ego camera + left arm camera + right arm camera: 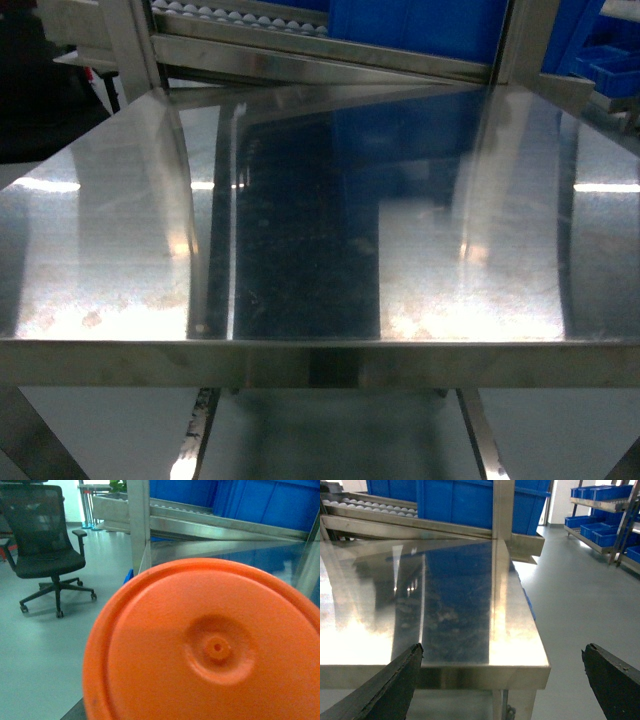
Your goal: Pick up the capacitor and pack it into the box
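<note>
Plainly, what counts: where the orange piece sits against each arm.

Capacitor: the capacitor [210, 645] fills the left wrist view — only its round orange end face shows, with a dimple at the centre. It is right up against that camera, so its long axis seems to run roughly along the left arm's line of sight, pointing away from the lens.

Left gripper: only a sliver of one dark finger is visible, at the bottom left of its own view. I judge the cylinder is carried by this arm, but whether the jaws are pinching it I cannot tell.

Right gripper: the right gripper [502, 680] is spread wide — its two dark fingertips [390, 685] sit at the bottom corners of its own view with nothing between them, hovering off the near edge of the steel table [470, 670].

Nearer arm: the left, clearly; the right is well apart from the capacitor.

Box: no pink tub appears in any view. The head view shows only the bare steel top [300, 260] and blue bins [420, 25] behind it.

Coming move: as I judge it, the left arm must carry the piece toward the box, wherever that stands — its direction cannot be read.

Bystander item: an office chair [47, 545] stands on the floor off to the left.
</note>
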Motion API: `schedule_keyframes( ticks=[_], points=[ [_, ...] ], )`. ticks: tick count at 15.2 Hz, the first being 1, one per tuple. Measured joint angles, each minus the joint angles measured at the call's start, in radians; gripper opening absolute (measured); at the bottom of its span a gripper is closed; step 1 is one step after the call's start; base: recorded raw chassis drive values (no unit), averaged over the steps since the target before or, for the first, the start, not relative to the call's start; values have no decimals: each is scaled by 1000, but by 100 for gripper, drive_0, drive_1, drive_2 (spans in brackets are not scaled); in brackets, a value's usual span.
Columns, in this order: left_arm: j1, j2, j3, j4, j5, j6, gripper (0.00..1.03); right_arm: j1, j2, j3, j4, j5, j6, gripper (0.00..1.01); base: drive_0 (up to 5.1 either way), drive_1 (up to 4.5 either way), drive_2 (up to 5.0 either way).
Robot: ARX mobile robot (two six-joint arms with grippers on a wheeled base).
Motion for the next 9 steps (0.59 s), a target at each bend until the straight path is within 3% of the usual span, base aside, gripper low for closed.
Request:
schedule_keyframes(
  ticks=[9],
  points=[
    [0,0,0,-1,0,0,44,0,0,0,0,0,0,98,0,0,0]
  ],
)
